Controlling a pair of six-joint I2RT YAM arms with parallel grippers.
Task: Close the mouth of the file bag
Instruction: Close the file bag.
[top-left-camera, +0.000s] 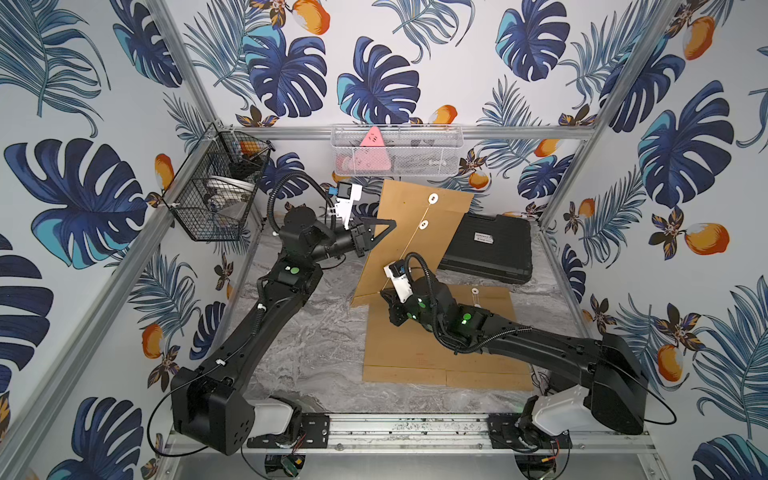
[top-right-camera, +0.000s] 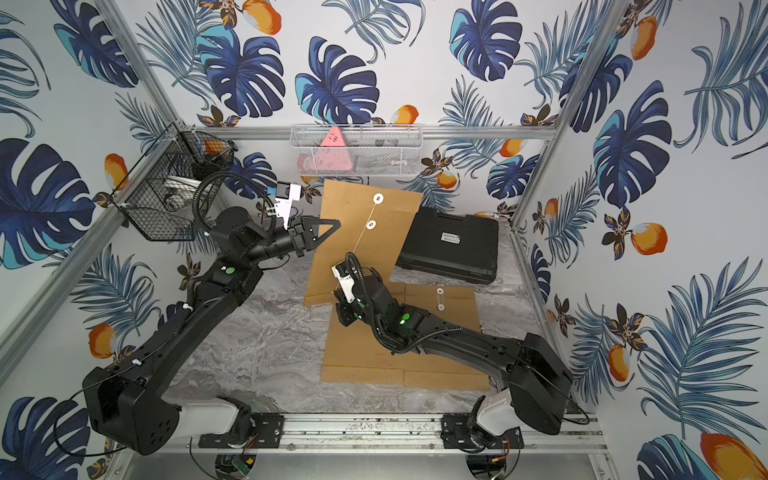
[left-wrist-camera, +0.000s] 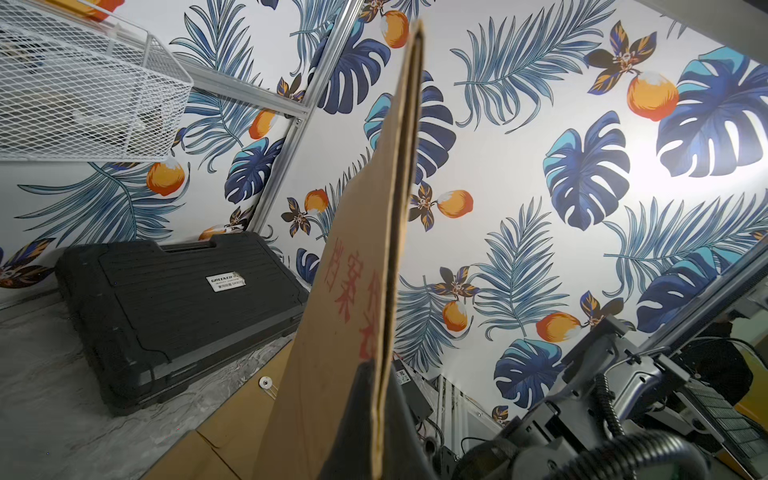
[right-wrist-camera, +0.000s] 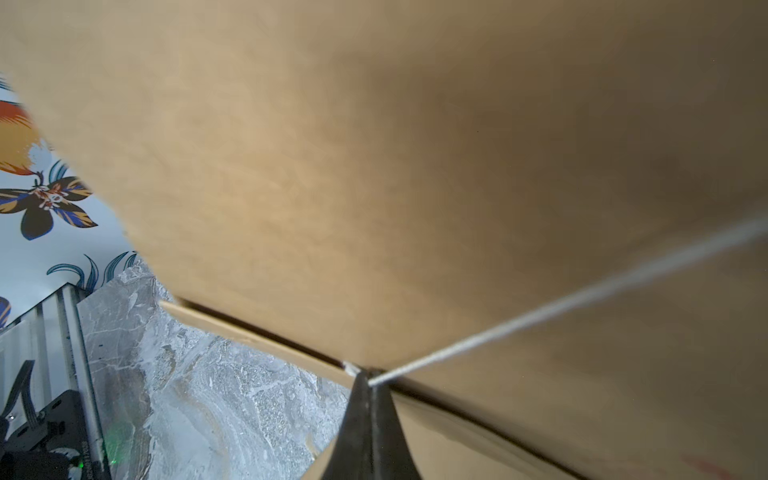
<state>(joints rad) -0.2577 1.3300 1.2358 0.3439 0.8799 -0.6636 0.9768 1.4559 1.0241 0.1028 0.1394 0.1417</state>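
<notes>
Leaf-and-fruit wallpaper walls enclose a grey marble tabletop (top-left-camera: 316, 353). The file bag (top-left-camera: 382, 257), a brown kraft envelope, stands tilted over the middle of the table, with its lower corner well above the surface and its mouth end raised toward the back wall. A second bag (top-left-camera: 415, 357) of the same kind lies flat beneath my right arm. A black tool case (top-left-camera: 486, 249) sits behind it to the right.

The left gripper (top-left-camera: 392, 223) is clamped on the bag's side edge, and the left wrist view shows the paper pinched between its jaws. The right gripper (right-wrist-camera: 368, 376) is clenched on the end of the white string (right-wrist-camera: 582, 295) at the bag's low corner. From there the string runs straight and taut up the face. It passes the lower disc (top-left-camera: 423, 225) and reaches the upper disc (top-left-camera: 433, 199) on the flap.

I judge the bag to be light and fairly stiff, though it would bow or crease under a hard squeeze. An edge hold away from the discs therefore suits it. The string looks thin, limp and likely to slip, so I would keep my grip at its very end and keep it tight while winding it around the lower disc.
</notes>
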